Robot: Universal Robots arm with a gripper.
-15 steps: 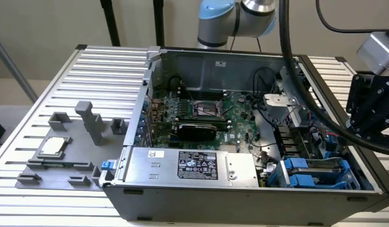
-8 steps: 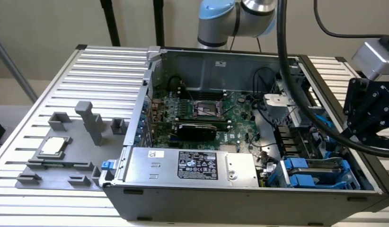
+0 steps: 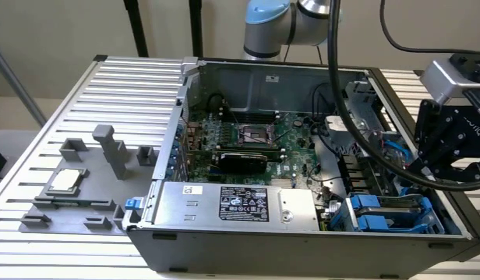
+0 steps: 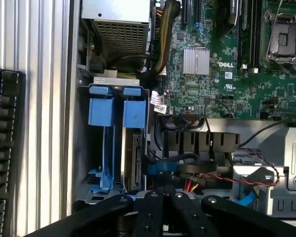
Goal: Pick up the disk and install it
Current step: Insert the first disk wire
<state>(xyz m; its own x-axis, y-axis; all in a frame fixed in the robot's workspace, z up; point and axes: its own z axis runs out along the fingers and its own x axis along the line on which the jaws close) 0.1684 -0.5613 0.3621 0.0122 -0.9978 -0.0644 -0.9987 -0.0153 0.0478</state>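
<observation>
The disk (image 4: 136, 159) stands on edge in the drive bay at the case's corner, its blue carrier tab (image 4: 135, 114) facing out. An empty blue carrier (image 4: 102, 112) sits in the slot beside it. In the exterior view the bay's blue carriers (image 3: 374, 211) lie at the case's lower right, with the silver disk (image 3: 397, 201) between them. My black gripper (image 3: 428, 170) hangs above the case's right wall, a short way over the bay. In the wrist view my gripper (image 4: 163, 195) is shut with nothing held, clear of the disk.
The open computer case (image 3: 302, 251) holds a green motherboard (image 3: 248, 131), a silver power supply with a black label (image 3: 240, 204) and loose cables (image 4: 222, 175). A grey fixture with a small silver chip (image 3: 65, 181) lies on the slatted table (image 3: 131, 87).
</observation>
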